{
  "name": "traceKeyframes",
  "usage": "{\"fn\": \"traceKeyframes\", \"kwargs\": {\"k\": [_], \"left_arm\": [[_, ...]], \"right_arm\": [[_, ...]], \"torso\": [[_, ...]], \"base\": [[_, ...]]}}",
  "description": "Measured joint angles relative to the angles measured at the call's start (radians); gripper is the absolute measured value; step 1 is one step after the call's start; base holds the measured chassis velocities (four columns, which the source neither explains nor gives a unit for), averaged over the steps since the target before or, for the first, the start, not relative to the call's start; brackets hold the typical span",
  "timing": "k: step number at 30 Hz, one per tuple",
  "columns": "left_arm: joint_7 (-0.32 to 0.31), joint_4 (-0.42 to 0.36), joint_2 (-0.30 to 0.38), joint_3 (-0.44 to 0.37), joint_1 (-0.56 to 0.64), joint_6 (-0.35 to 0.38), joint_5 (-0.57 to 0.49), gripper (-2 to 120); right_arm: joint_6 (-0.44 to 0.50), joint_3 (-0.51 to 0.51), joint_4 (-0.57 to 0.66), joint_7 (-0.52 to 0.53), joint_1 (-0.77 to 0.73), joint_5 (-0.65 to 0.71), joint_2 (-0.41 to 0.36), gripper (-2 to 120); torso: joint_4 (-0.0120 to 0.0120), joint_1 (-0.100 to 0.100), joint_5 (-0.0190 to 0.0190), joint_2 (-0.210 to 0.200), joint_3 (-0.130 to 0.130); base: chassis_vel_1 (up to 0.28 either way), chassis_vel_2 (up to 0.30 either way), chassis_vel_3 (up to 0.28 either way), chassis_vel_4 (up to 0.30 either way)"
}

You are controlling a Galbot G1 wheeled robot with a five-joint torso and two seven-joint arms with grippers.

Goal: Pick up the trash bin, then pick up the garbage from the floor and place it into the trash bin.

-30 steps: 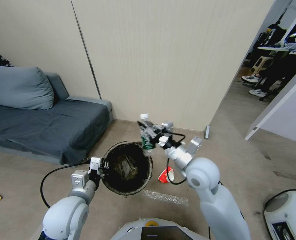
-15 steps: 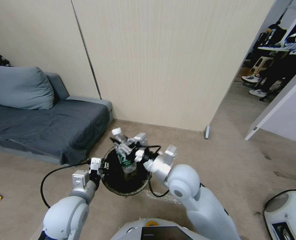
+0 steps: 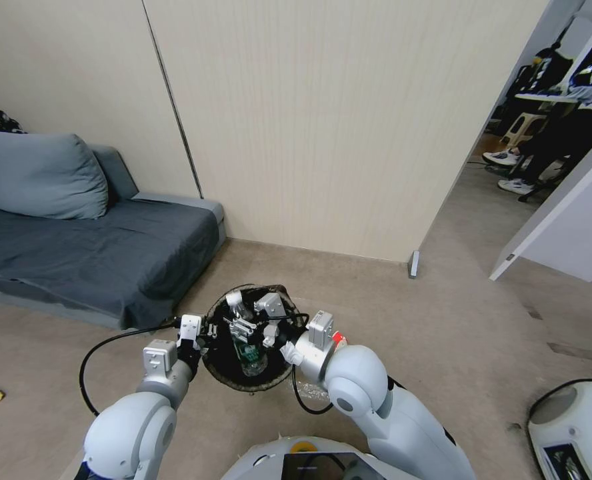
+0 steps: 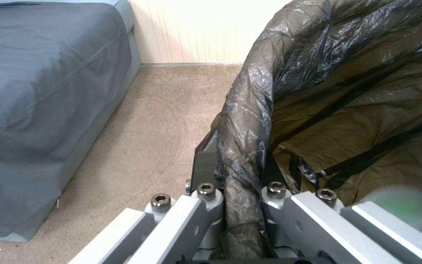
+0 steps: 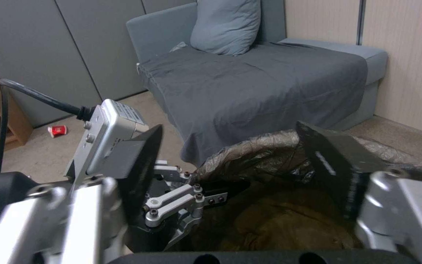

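I see the trash bin [image 3: 279,375] held off the floor [image 3: 443,320], my left gripper [image 3: 203,335] with jaws pinching its lined rim, my right gripper [image 3: 253,320] over its mouth, jaws spread, plastic bottle [image 3: 248,350] inside the bin.

From my console, even indoor light; the wall [image 4: 196,29] glares white in the left wrist view, a green blur smears its corner, and the head view bows straight lines at its edges.
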Motion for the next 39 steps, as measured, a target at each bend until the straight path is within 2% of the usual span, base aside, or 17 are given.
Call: {"fn": "traceKeyframes", "kwargs": {"k": [1,3,5,7,14,17,18,21,23,25,30,33,39], "left_arm": [[0.000,0.000,0.000,0.000,0.000,0.000,0.000,1],[0.000,0.000,0.001,0.000,-0.004,0.001,-0.002,1],[0.000,0.000,0.001,0.000,-0.006,0.002,-0.002,1],[0.001,0.000,0.002,0.000,-0.007,0.002,-0.003,1],[0.002,0.004,0.003,0.001,-0.013,0.002,-0.003,1],[0.002,0.006,0.000,0.001,-0.016,0.003,-0.003,1],[0.002,0.006,0.000,0.001,-0.016,0.003,-0.003,1],[0.002,0.006,-0.001,0.000,-0.017,0.003,-0.003,1],[0.003,0.006,-0.002,-0.001,-0.017,0.003,-0.003,1],[0.003,0.007,-0.001,-0.002,-0.019,0.003,-0.003,1],[0.004,0.009,0.000,-0.005,-0.021,0.003,-0.004,1],[0.004,0.002,0.003,-0.011,-0.019,0.002,-0.006,1],[0.005,-0.009,0.000,-0.022,-0.010,0.001,-0.008,1]], "right_arm": [[0.000,0.000,0.000,0.000,0.000,0.000,0.000,81],[0.001,0.007,0.010,0.001,-0.002,0.000,-0.002,92],[0.002,0.017,0.019,0.001,-0.006,0.000,-0.005,99],[0.003,0.024,0.025,0.001,-0.008,0.000,-0.007,100],[0.006,0.091,0.074,0.002,-0.015,0.022,-0.015,100],[0.006,0.178,0.123,0.004,-0.020,0.049,-0.026,100],[0.006,0.178,0.123,0.004,-0.020,0.049,-0.026,100],[0.006,0.283,0.165,0.004,-0.025,0.069,-0.036,100],[0.006,0.311,0.172,0.004,-0.027,0.074,-0.041,100],[0.029,0.411,0.190,0.011,-0.042,0.082,-0.067,100],[0.069,0.469,0.188,0.057,-0.073,0.064,-0.086,100],[0.130,0.517,0.144,0.099,-0.148,-0.025,-0.056,100],[0.198,0.560,0.062,0.186,-0.210,-0.068,0.003,100]], "torso": [[0.0000,0.000,0.0000,0.000,0.000],[0.0000,0.000,0.0000,0.000,0.000],[-0.0001,0.000,0.0000,0.000,0.000],[0.0000,0.000,0.0000,0.000,0.000],[0.0000,0.000,0.0001,0.000,0.000],[-0.0001,0.000,0.0001,0.000,0.000],[-0.0001,0.000,0.0001,0.000,0.000],[0.0000,0.000,0.0002,0.000,0.000],[-0.0002,0.000,0.0001,0.000,0.000],[-0.0001,0.000,0.0002,0.000,0.000],[-0.0001,0.000,0.0002,0.000,0.000],[-0.0001,0.000,0.0001,0.000,0.000],[-0.0003,0.000,0.0001,0.000,0.000]], "base": [[0.000,0.000,0.000,0.000],[0.000,0.000,0.000,0.000],[0.000,0.000,0.000,0.000],[0.000,0.000,0.000,0.000],[0.000,0.000,0.000,0.000],[0.000,0.000,0.000,0.000],[0.000,0.000,0.000,0.000],[0.000,0.000,0.000,0.000],[0.000,0.000,0.000,0.000],[0.000,0.000,0.000,0.000],[0.000,0.000,0.000,0.000],[0.000,0.000,0.000,0.000],[0.000,0.000,0.000,0.000]]}}
